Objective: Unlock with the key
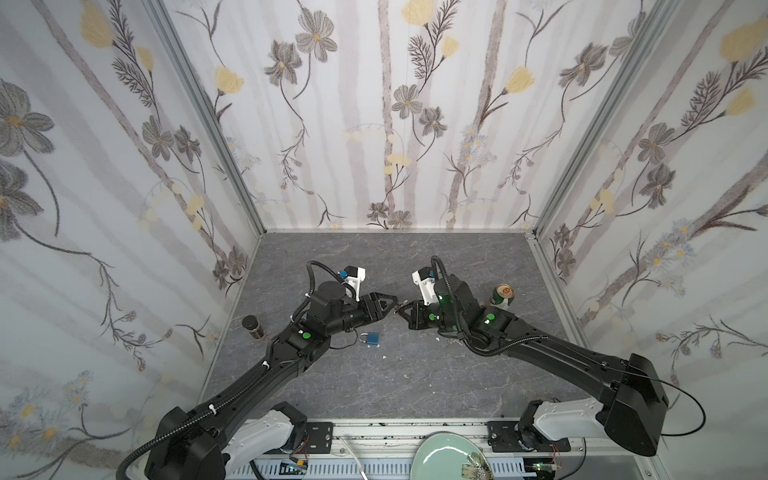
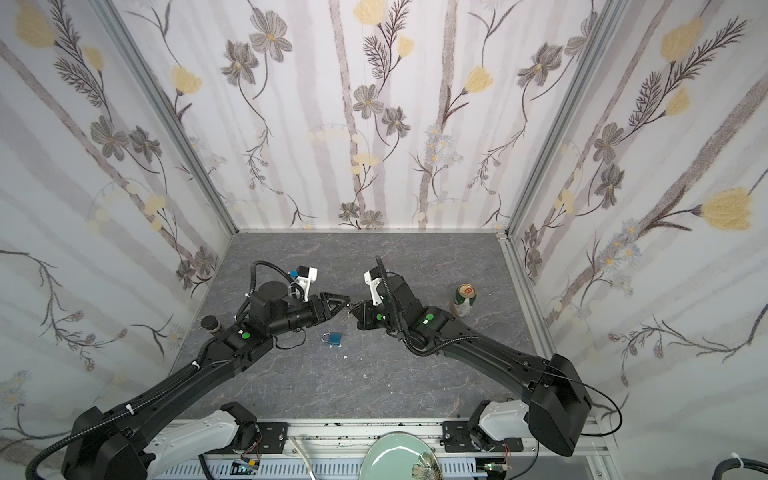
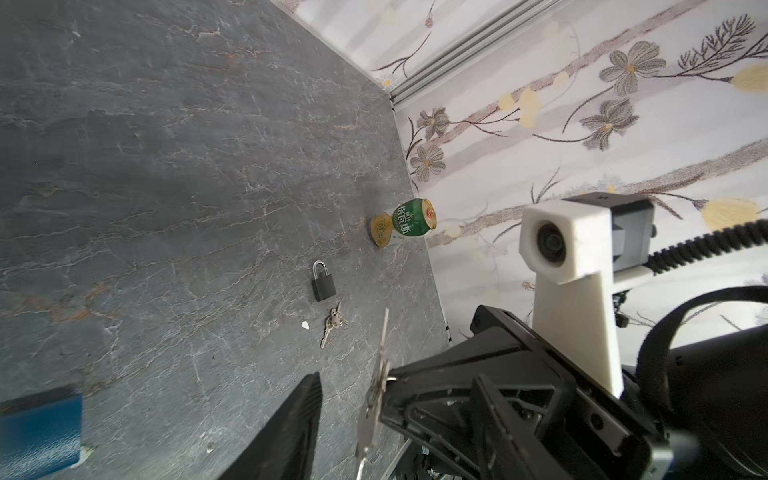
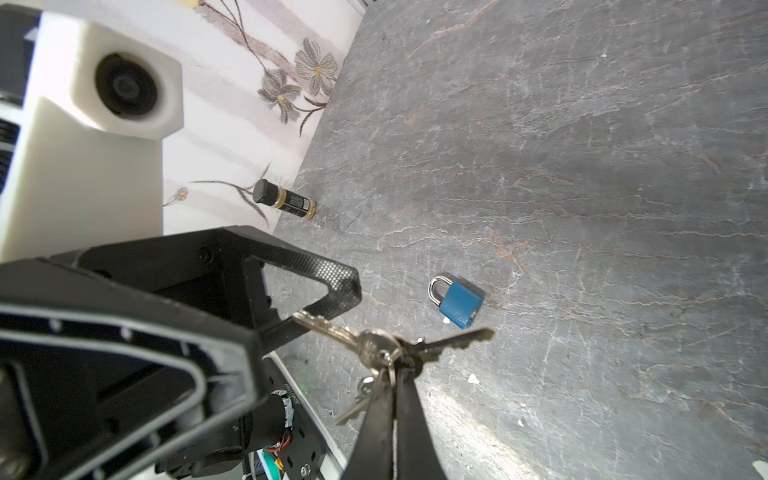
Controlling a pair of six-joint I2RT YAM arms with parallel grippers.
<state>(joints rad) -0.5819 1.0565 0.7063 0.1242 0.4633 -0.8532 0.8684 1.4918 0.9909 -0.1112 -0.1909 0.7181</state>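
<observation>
Hovering above the grey desk [image 1: 374, 386], both claws meet just behind the blue padlock [image 1: 371, 338], which lies flat on the desk, shackle looking closed. Far left of the padlock stands a dark-capped bottle [image 1: 253, 328]. L claw [image 1: 390, 302] sits behind & slightly right of the padlock, jaws apart. One key blade reaches btwn them & touches a finger [image 4: 345, 286]; can't tell if it's pinched. Key bunch [image 4: 382, 347] hangs in the air behind-right of the padlock, clamped by R claw [image 4: 397, 368], jaws squeezed tight on it. In left wrist view a black padlock [image 3: 323, 282] & 2nd key set [image 3: 332, 326] lie on the desk beyond the blue padlock. Green can [image 1: 503, 296] stands well right of the padlock.
</observation>
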